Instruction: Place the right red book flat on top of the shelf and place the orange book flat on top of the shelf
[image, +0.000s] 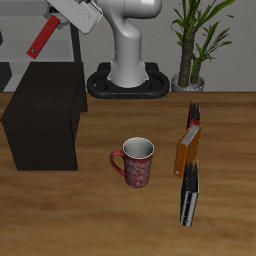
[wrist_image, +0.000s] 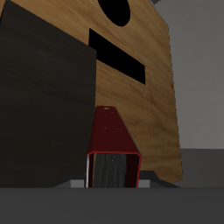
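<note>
My gripper (image: 57, 22) is high in the air, shut on the right red book (image: 42, 40). The book hangs tilted, well above the shelf (image: 45, 125), a low black-brown cabinet with a flat, bare top. In the wrist view the red book (wrist_image: 114, 149) sticks out from between the fingers (wrist_image: 79, 183), with the shelf's dark top (wrist_image: 44, 105) beside and below it. The orange book (image: 187, 150) stands on the table beside the mug, between another red book (image: 194, 112) behind it and a black-and-white book (image: 188, 197) in front.
A red patterned mug (image: 135, 161) stands mid-table between the shelf and the row of books. A potted plant (image: 192, 45) and the robot's base (image: 132, 75) are at the back.
</note>
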